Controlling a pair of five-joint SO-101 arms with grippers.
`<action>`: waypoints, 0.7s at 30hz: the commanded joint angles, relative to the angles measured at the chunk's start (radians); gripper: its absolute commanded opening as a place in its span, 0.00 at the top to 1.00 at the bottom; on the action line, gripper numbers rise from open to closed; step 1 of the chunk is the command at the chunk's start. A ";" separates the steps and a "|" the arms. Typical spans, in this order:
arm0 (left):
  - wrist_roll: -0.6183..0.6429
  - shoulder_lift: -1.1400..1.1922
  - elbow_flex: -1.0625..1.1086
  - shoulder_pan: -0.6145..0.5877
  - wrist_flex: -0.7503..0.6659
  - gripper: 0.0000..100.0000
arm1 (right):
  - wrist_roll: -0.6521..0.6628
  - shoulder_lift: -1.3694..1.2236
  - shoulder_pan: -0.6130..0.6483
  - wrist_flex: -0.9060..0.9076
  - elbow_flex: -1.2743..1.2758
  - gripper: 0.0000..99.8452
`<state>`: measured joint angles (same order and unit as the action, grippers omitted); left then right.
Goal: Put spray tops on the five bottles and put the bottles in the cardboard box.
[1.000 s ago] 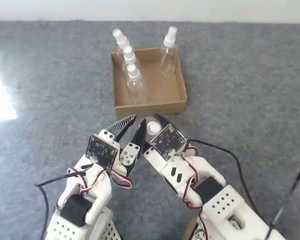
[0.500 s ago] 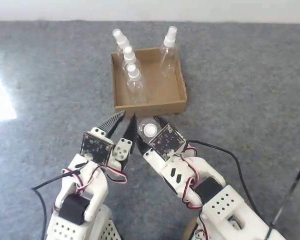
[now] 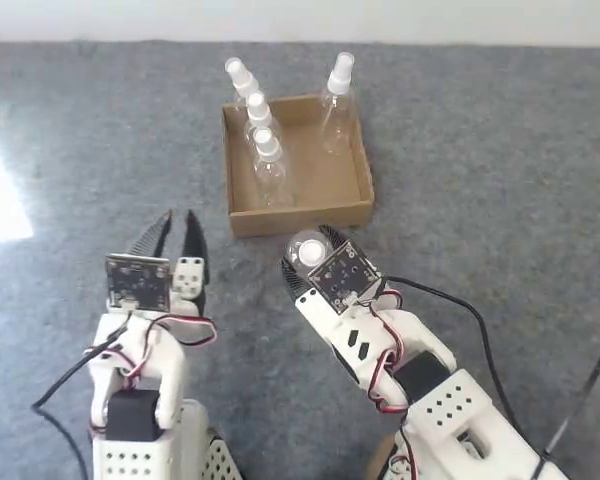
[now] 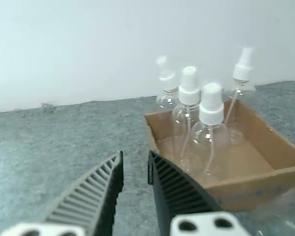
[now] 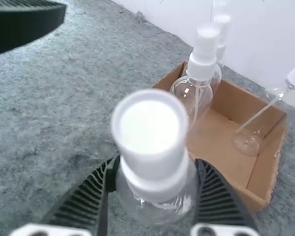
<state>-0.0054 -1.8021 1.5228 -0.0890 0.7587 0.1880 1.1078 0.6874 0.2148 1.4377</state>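
My right gripper [image 3: 308,253] is shut on a clear bottle [image 3: 304,250] with a white spray top, held upright just in front of the cardboard box [image 3: 300,215]. In the right wrist view the bottle [image 5: 150,132] stands between the fingers of the right gripper [image 5: 155,167], with the box [image 5: 265,182] behind it. Three capped bottles [image 3: 268,165] stand inside the box. Another capped bottle [image 3: 239,80] is at its back left corner; whether it is inside I cannot tell. My left gripper [image 3: 177,232] is slightly open and holds nothing, off to the left of the held bottle. The left wrist view looks past the left gripper [image 4: 135,156] toward the box [image 4: 250,189].
The table is covered in grey felt [image 3: 500,170], with open room left and right of the box. A bright patch of light [image 3: 0,195] lies at the left edge. A black cable [image 3: 480,330] runs beside the right arm. A white wall [image 4: 88,44] stands behind the table.
My left gripper has drawn back to the left, away from the bottle's spray top. The right gripper still holds the bottle in nearly the same spot.
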 commanded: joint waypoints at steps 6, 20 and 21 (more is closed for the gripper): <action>-0.032 -0.020 0.050 -0.181 -0.028 0.92 | 0.020 0.038 -0.012 0.002 -0.005 0.89; -0.206 -0.020 0.137 -0.186 -0.023 0.92 | 0.020 0.041 -0.071 0.002 -0.011 0.89; -0.210 -0.020 0.140 -0.184 -0.023 0.92 | 0.020 0.041 -0.071 0.002 -0.011 0.89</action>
<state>-0.1864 -1.8021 1.6640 -0.2793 0.7587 0.1880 1.1078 0.6276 0.2163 1.4377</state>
